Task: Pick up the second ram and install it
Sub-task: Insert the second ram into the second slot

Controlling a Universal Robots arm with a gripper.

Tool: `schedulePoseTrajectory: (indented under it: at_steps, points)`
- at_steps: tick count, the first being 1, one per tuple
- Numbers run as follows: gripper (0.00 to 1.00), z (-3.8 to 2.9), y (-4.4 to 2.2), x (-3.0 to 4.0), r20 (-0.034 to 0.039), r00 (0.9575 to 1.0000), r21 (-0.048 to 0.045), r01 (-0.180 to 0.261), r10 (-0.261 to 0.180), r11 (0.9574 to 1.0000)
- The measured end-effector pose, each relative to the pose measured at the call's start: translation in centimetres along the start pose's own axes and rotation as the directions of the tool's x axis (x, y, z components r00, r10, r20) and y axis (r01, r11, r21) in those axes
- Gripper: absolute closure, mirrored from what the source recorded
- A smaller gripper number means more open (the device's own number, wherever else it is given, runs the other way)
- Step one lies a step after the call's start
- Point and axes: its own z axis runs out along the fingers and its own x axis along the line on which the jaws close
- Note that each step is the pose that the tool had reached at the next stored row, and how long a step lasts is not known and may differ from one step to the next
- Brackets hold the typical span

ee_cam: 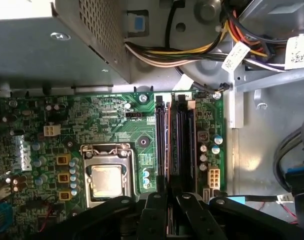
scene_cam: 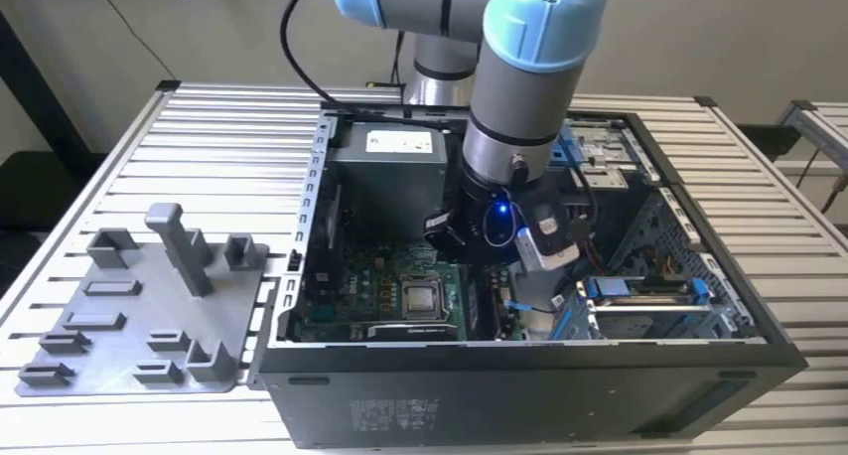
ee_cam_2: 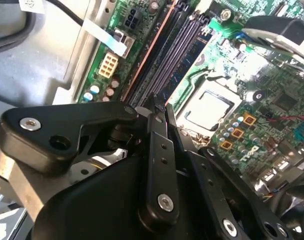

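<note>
My gripper is low inside the open computer case, over the memory slots at the motherboard's edge. In both wrist views its black fingers stand close together at one end of a thin strip with a copper-coloured edge, the second ram. The strip lies along a slot and runs into the narrow gap between the fingers. My gripper looks shut on it. How deep the stick sits in the slot is hidden by the fingers.
The processor socket lies beside the slots. The power supply box and a bundle of cables crowd one end of the slots. The grey tray with upright posts lies on the table at the exterior view's left.
</note>
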Motion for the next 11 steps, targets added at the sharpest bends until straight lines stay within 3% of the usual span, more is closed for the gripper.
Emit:
schedulePoseTrajectory:
  at_steps: [6, 11]
  points:
    - [0.86, 0.03, -0.7, -0.06, -0.0055, 1.0, 0.0003, 0.0, 0.0, 1.0]
    - [0.86, 0.09, -0.69, -0.32, -0.0058, 1.0, 0.0004, 0.0, 0.0, 1.0]
